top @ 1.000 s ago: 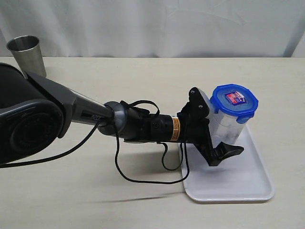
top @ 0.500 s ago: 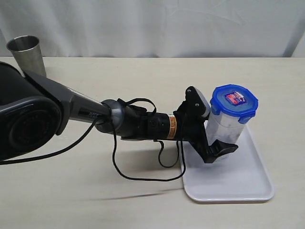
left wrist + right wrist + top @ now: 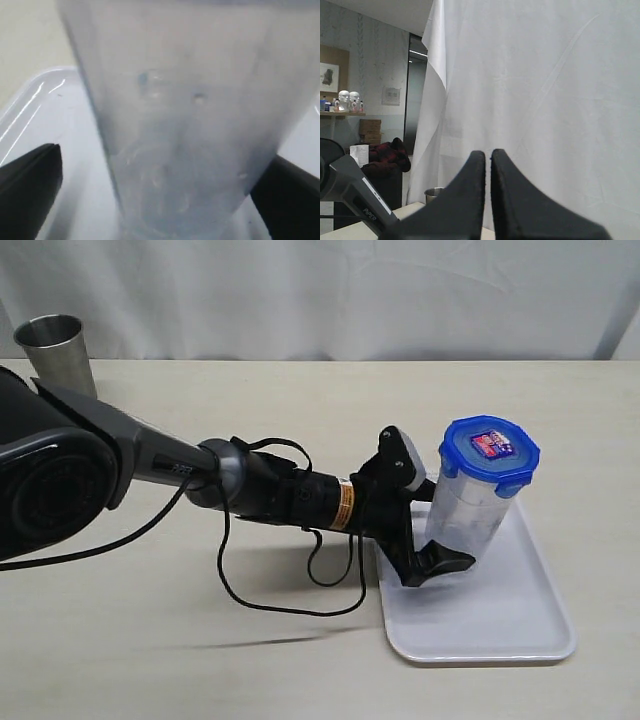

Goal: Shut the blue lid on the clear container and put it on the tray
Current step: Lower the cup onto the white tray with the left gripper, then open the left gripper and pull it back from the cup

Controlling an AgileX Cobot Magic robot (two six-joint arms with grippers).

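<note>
Container (image 3: 468, 505), lid (image 3: 489, 453) on, stands on the tray (image 3: 500, 630) between the spread jaws of the left pincer (image 3: 422, 506). Pulling back askew, a jaw could clip its tall wall and topple it. Right pincer (image 3: 488, 153) is pinched together, empty.

The left arm (image 3: 270, 490) and its looping cable (image 3: 270, 605) lie across the middle of the desk (image 3: 150, 660) and block the tray (image 3: 520, 635) from its left side. The left gripper (image 3: 425, 505) stands wide apart on both sides of the clear container (image 3: 470, 505). The tray's front and right part is free. The steel cup (image 3: 55, 350) stands well apart, at the far left corner.
</note>
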